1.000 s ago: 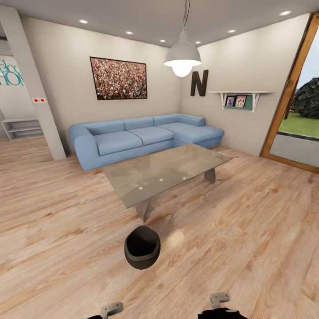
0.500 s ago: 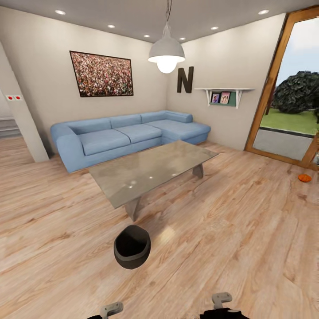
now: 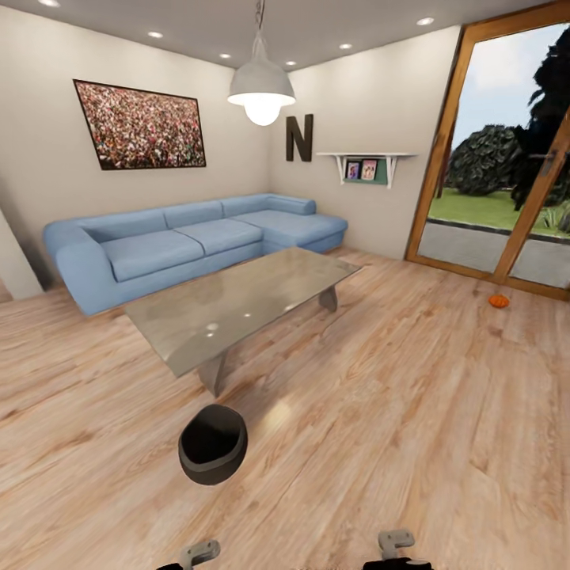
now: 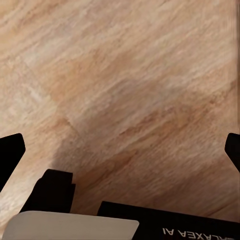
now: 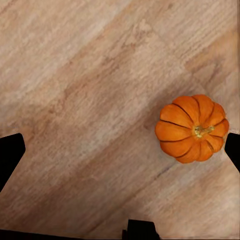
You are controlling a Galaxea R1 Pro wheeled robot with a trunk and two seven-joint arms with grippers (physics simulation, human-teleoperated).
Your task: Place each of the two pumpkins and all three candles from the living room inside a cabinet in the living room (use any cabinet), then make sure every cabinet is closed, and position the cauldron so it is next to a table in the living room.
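Observation:
The black cauldron [image 3: 212,443] stands on the wooden floor, close to the near corner of the glass-topped coffee table [image 3: 237,305]. One small orange pumpkin [image 3: 499,301] lies on the floor far to the right, by the glass door. The right wrist view has an orange ribbed pumpkin [image 5: 191,128] lying on the floor below my right gripper [image 5: 121,152]; the gripper is open and the pumpkin sits off toward one fingertip, not touched. My left gripper [image 4: 120,150] is open over bare floor. Candles and cabinet are out of view.
A blue corner sofa [image 3: 190,241] runs along the back wall behind the table. A wood-framed glass door [image 3: 507,158] is at the right. A pendant lamp [image 3: 261,83] hangs above the table. Open floor stretches to the right of the table.
The camera has turned to the right, so the whole room has slid left in the picture. The glass door and the pumpkin beside it now sit nearer the middle. Nothing else has moved.

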